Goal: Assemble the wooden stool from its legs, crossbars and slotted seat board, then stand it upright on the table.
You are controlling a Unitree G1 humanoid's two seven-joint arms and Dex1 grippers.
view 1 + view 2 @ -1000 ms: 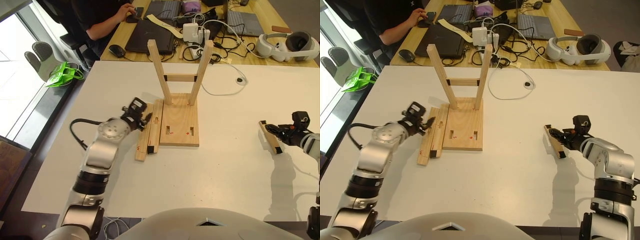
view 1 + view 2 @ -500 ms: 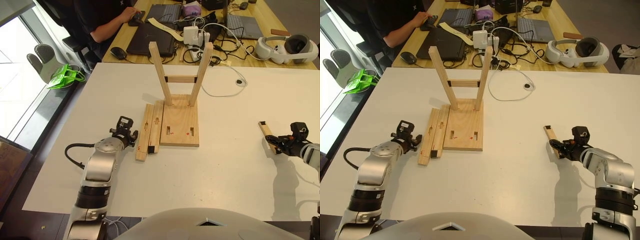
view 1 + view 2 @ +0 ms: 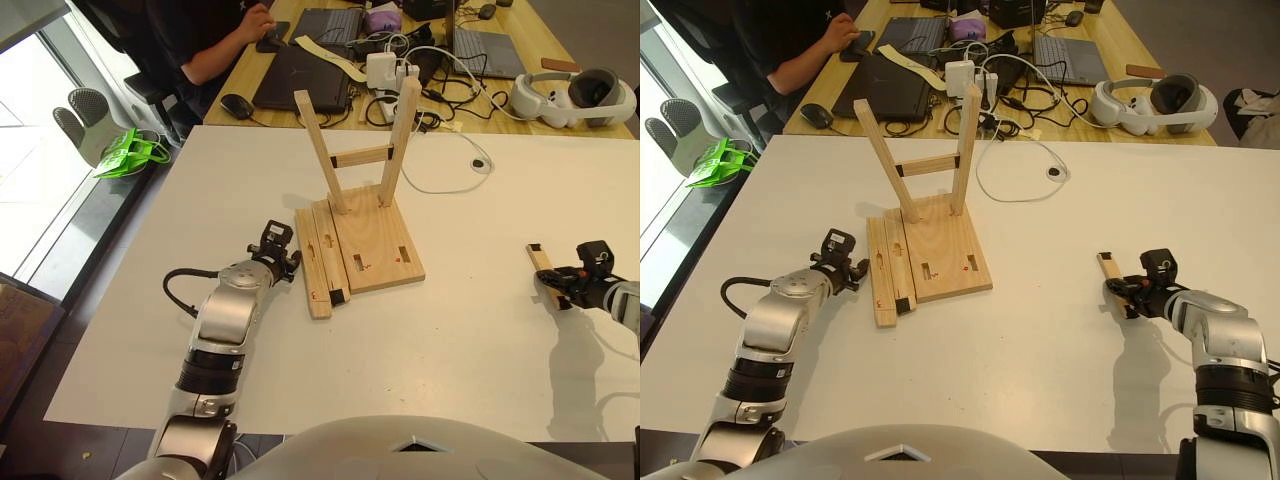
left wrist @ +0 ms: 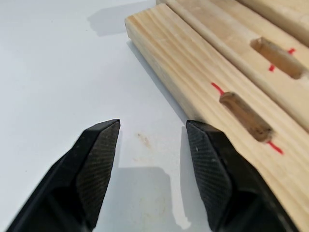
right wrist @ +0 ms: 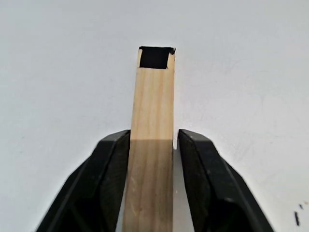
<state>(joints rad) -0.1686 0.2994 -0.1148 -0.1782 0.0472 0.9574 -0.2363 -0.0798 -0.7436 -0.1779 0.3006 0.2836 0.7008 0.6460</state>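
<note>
**Stool parts on the worktop: my stock at this moment**

- Left claw [image 4: 153,126]: released, fingers spread with nothing between them. It hovers low over the white worktop [image 3: 450,380], just beside the outer loose leg [image 4: 193,72]. Whether my nearer fingertip [image 4: 207,159] touches that leg's side, I cannot tell.
- Right claw [image 5: 153,135]: clenched on the loose crossbar [image 5: 154,96], a short wooden stick with a black-painted end. I grip it across its width, and the black end points away from my wrist. It sits far out on my right side of the worktop, well apart from the other parts.
- Slotted seat board [image 3: 385,250]: lying flat near the middle of the worktop, skewed a little, with two open slots at its near end.
- Standing legs, two: left one [image 3: 320,150] and right one [image 3: 398,135], both upright in the board's far end and leaning slightly.
- Fitted crossbar [image 3: 360,157]: joined between the standing legs, partway up.
- Loose legs, two: the outer one and the inner loose leg [image 3: 335,250], lying flat side by side against the board's left edge, slots facing up, red marks beside the slots.
- White cable [image 3: 440,185]: looped on the worktop beyond the board.
</note>
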